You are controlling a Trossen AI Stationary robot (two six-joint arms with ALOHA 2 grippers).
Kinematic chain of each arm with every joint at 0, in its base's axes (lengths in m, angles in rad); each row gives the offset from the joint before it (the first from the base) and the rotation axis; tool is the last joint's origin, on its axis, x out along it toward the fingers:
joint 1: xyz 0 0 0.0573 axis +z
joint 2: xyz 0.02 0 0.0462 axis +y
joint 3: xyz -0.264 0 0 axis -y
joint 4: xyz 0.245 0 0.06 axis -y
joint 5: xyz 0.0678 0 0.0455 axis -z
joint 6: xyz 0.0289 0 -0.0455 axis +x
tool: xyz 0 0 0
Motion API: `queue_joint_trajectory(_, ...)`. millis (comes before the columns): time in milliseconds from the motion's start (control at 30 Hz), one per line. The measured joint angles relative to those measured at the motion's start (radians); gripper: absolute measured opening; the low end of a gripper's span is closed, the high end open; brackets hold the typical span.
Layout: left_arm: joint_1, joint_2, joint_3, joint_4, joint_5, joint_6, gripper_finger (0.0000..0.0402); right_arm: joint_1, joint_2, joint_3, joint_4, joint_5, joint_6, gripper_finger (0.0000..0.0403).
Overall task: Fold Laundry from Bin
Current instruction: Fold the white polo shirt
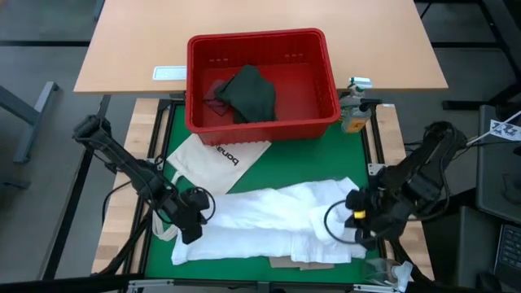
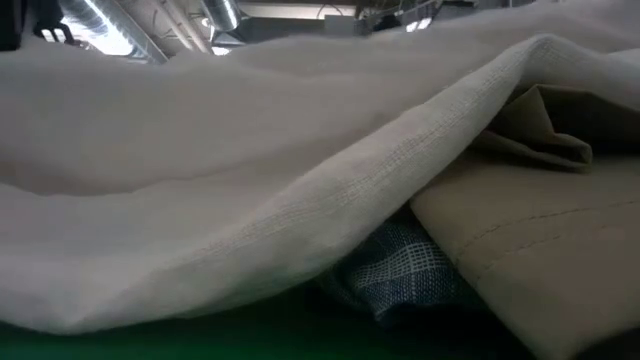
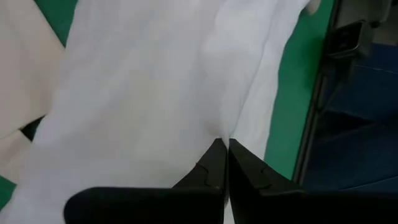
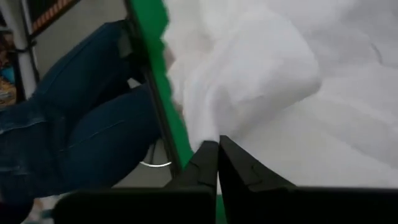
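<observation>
Looking down on the green mat (image 1: pixel 264 163), we have the left gripper (image 1: pixel 190 224) raised at the left end of a large white shirt (image 1: pixel 269 216), its fingers pressed together and, judging from the left wrist view, pinching a ridge of that white cloth. The shirt is held stretched across the front of the mat, rumpled along its middle, with a tan garment (image 1: pixel 297 262) peeking out under its front edge and a white tote bag (image 1: pixel 216 163) just behind it. Further back sits the red bin (image 1: pixel 262 77), holding a dark green-grey top (image 1: pixel 248 91). At the shirt's right end the right gripper (image 1: pixel 358 218) is likewise closed tight; it seems to grip a fold of the shirt near the mat's edge. To fold well, we judge both ends should now be laid down together, keeping the cloth taut so it smooths out. A person's jeans (image 4: pixel 81 130) show beside the table.
</observation>
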Motion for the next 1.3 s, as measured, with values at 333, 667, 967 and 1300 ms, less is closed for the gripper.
queue_joint_trajectory(333, -0.041, 0.131, 0.0, 0.061, 0.04, 0.002, 0.0, 0.044, 0.125, 0.0, 0.05, -0.136, -0.008, 0.0005)
queue_joint_trajectory(667, -0.053, 0.15, 0.0, 0.075, 0.054, 0.003, 0.0, 0.041, 0.151, 0.0, 0.048, -0.166, -0.011, 0.0005)
queue_joint_trajectory(967, -0.053, 0.15, 0.0, 0.074, 0.054, -0.017, 0.0061, 0.041, 0.151, 0.0, 0.047, -0.229, -0.007, 0.0016)
queue_joint_trajectory(1300, -0.073, 0.15, 0.0, 0.073, 0.069, -0.019, 0.0146, 0.041, 0.151, 0.0, 0.047, -0.257, 0.02, 0.0116)
